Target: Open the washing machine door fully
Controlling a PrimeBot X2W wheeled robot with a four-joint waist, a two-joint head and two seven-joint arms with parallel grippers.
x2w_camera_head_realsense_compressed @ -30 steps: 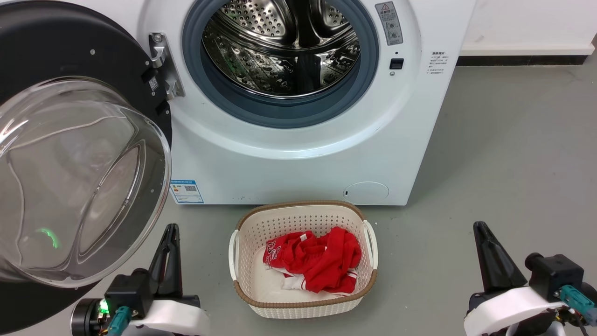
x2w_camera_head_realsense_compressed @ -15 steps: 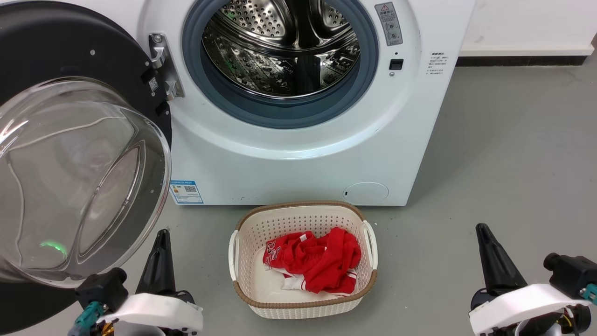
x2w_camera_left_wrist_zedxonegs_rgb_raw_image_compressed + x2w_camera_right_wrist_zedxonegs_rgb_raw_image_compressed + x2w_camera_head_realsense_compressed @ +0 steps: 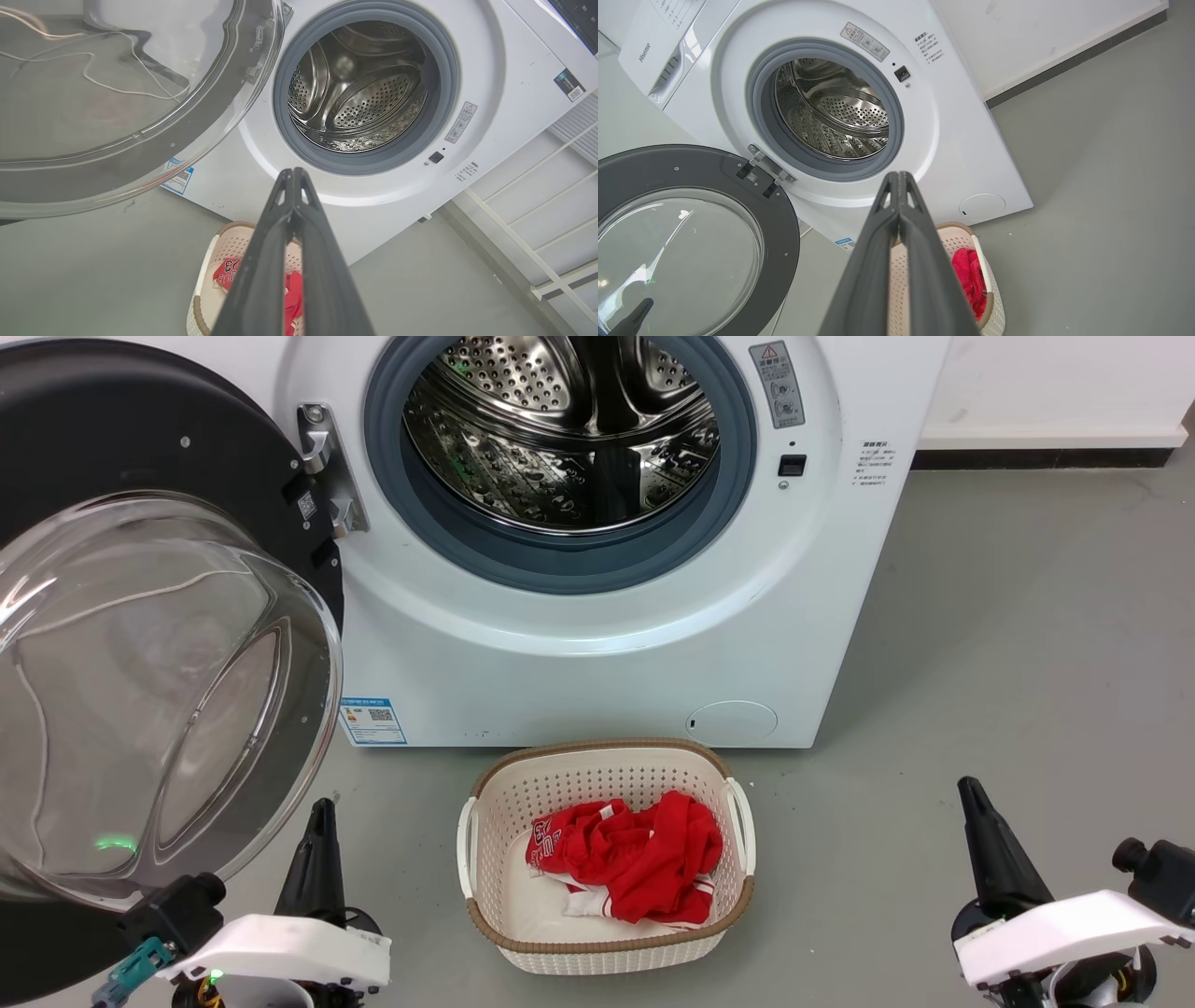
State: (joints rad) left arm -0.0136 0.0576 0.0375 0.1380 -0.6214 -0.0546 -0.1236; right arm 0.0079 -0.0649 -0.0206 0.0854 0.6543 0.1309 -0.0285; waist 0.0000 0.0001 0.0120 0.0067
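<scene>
- The washing machine door stands swung wide on its hinge, left of the washing machine. The drum is fully exposed.
- The left gripper is closed and empty, low and near the door's lower edge. No contact is evident.
- The right gripper is likewise closed and empty, well apart from the machine.
- The laundry basket sits before the machine, apart from the door.
- Judgement: the opening step appears at or near completion.
- Next move, if hinge travel remains: a light outward push by the left gripper on the black rim, not the glass bowl.
</scene>
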